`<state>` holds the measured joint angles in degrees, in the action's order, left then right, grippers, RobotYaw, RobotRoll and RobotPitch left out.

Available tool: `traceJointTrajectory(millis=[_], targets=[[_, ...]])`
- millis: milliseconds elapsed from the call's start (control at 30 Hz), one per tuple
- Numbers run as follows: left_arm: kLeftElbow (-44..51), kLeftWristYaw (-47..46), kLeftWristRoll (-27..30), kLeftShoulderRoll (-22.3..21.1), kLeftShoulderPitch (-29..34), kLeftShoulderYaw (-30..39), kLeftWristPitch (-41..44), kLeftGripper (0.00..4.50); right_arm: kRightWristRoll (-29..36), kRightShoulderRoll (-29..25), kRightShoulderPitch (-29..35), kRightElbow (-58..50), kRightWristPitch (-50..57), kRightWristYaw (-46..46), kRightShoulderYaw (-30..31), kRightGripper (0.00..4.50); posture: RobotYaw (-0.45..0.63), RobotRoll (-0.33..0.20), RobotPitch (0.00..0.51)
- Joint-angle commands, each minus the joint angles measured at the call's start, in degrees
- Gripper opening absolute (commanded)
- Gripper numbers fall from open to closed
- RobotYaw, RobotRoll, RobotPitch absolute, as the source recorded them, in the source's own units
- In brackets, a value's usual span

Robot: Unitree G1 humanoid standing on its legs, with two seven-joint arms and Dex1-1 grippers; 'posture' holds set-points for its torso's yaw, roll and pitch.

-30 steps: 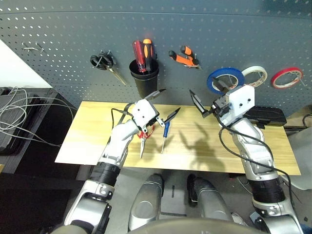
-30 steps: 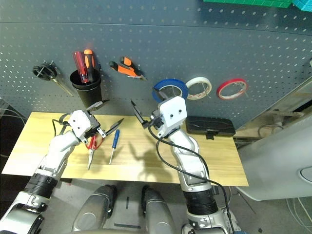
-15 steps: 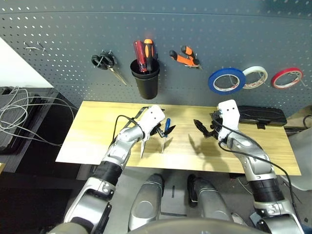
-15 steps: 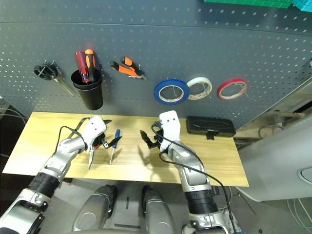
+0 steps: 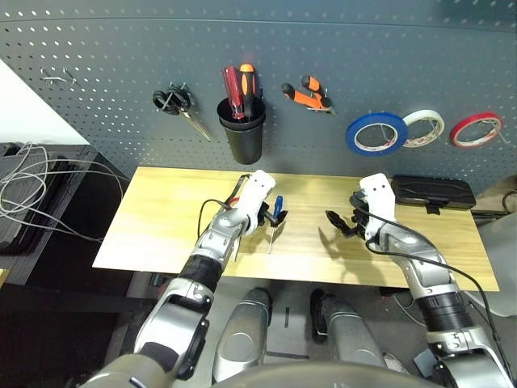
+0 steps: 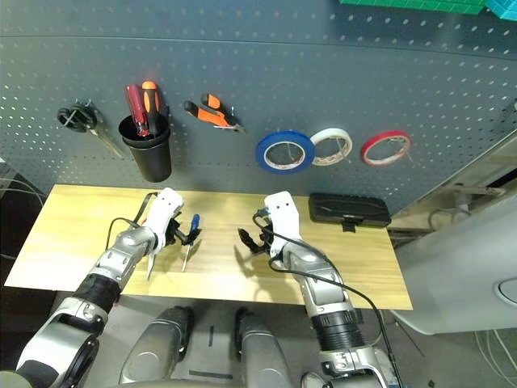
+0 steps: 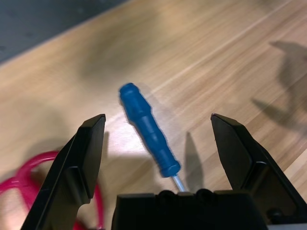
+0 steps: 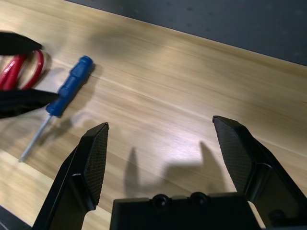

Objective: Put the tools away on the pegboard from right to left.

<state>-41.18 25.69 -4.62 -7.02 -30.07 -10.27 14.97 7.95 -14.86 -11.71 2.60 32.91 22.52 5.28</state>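
From the head, your left forearm and gripper (image 7: 158, 153) hide most of the red scissors (image 7: 21, 179); your left wrist view cuts their loops at its edge. There, the gripper's base covers the blue screwdriver's (image 7: 149, 129) tip. Green bin (image 6: 412, 4), top edge: cropped, contents unclear.

I'm looking into what seems to be a workshop or robotics lab corner. A dark pegboard (image 5: 194, 48) with rows of small holes backs a plain light-wood bench (image 5: 153, 218). On its hooks I see pliers (image 5: 307, 95), black-handled scissors (image 5: 172, 101) and rolls of blue (image 5: 350, 138), white (image 5: 436, 129) and red tape (image 5: 458, 133), plus a black cup (image 5: 245, 141) holding red- and orange-handled tools. A black case (image 5: 434, 192) sits at the back of the bench; loose pale cables (image 5: 28, 190) tangle off to my left, above a grey floor (image 5: 289, 323).
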Motion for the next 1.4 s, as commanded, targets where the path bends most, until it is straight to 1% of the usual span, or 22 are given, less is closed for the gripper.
traceJointTrajectory(millis=[33, 200, 233, 300, 400, 467, 500, 600, 633, 700, 767, 800, 867, 933, 1033, 1167, 1233, 1367, 1400], targets=[[-5.96, -1.91, -1.28, 1.36, -1.22, -0.68, 0.12, 4.5, -0.08, 0.62, 0.54, -1.26, 1.54, -0.61, 0.39, 4.47, 0.12, 0.0, 0.234], [-15.17, -4.19, -2.06, 4.75, -5.1, -0.75, -1.35, 4.5, -0.05, 1.31, 0.19, -1.89, 2.17, -1.07, 0.33, 4.47, 0.11, 0.0, 0.23], [-17.44, -4.82, -2.59, 5.28, -5.73, -0.92, -1.66, 4.31, -0.04, 1.4, -0.01, -1.97, 2.31, -1.2, 0.26, 4.49, 0.1, 0.0, 0.23], [-20.41, -5.44, -3.28, 5.89, -6.56, -1.05, -2.12, 3.86, 0.06, 1.53, -0.33, -2.28, 2.57, -1.47, -0.07, 4.5, 0.09, 0.0, 0.229], [-22.44, -5.1, -3.31, 6.37, -7.28, -0.66, -2.79, 2.85, 0.27, 1.57, -0.57, -2.74, 2.85, -1.76, -0.39, 4.5, 0.09, 0.0, 0.227], [-22.79, -5.07, -3.28, 6.31, -7.45, -0.5, -3.51, 2.09, 0.36, 1.51, -0.71, -2.91, 2.81, -1.9, -0.56, 4.5, 0.09, 0.0, 0.226], [-22.68, -5.26, -3.47, 6.03, -7.42, -0.57, -4.12, 1.81, 0.42, 1.46, -0.78, -3.03, 2.78, -1.96, -0.67, 4.5, 0.09, 0.0, 0.225], [-19.16, -4.49, -3.36, 4.27, -5.73, -0.59, -9.38, 0.71, 0.62, 0.3, -0.36, -3.95, 2.06, -0.63, -0.48, 4.5, 0.09, 0.0, 0.221], [-16.8, -4.48, -3.06, 3.59, -4.55, -0.34, -11.63, 0.52, 0.69, -0.42, -0.02, -4.26, 1.7, 0.15, -0.45, 4.5, 0.09, 0.0, 0.223], [-10.14, -4.39, -1.84, 2.23, -1.3, 0.63, -15.53, 0.52, 1.23, -2.01, 0.81, -4.8, 1.05, 2.09, -0.8, 4.5, 0.1, 0.0, 0.223], [-3.51, -4.01, -0.42, 1.36, 1.88, 1.66, -17.51, 0.52, 1.98, -3.5, 1.58, -5.25, 1.1, 3.96, -1.06, 4.5, 0.1, 0.0, 0.224], [1.3, -3.3, 0.79, 1.02, 3.99, 2.23, -18.4, 0.52, 2.49, -4.56, 2.15, -5.44, 0.89, 5.4, -1.15, 4.5, 0.11, 0.0, 0.223], [11.75, -0.31, 4.12, 0.49, 8.47, 2.98, -20.78, 0.52, 3.13, -6.94, 3.39, -5.89, 0.34, 8.63, -0.7, 4.5, 0.11, 0.0, 0.222], [19.81, 3.56, 5.99, -0.61, 12.05, 1.82, -24.12, 0.52, 3.07, -8.47, 4.02, -5.89, -1.17, 10.49, -0.17, 4.5, 0.11, 0.0, 0.222], [28.23, 8.05, 8.88, -1.99, 16.15, 0.67, -26.14, 0.52, 2.67, -9.08, 3.78, -5.02, -2.85, 11.61, 0.22, 4.5, 0.11, 0.0, 0.221], [32.83, 11.93, 10.89, -2.99, 17.83, -0.57, -26.97, 0.52, 2.4, -8.2, 2.37, -4.1, -3.84, 11.72, 0.67, 4.5, 0.12, 0.0, 0.219], [35.05, 12.91, 12.47, -2.63, 17.66, -0.78, -27.21, 0.52, 2.75, -7.61, 1.79, -4.44, -4.6, 12.18, 0.97, 4.5, 0.12, 0.0, 0.217], [39.94, 11.84, 15.18, -1.36, 15.19, 0.58, -26.14, 0.52, 3.69, -6.22, 0.55, -6.31, -6.82, 13.44, 1.16, 4.5, 0.12, 0.0, 0.216], [41.45, 10.86, 15.87, -0.92, 13.67, 1.33, -25.41, 0.52, 3.78, -5.89, 0.06, -6.47, -7.75, 13.92, 1.22, 4.5, 0.12, 0.0, 0.214]])
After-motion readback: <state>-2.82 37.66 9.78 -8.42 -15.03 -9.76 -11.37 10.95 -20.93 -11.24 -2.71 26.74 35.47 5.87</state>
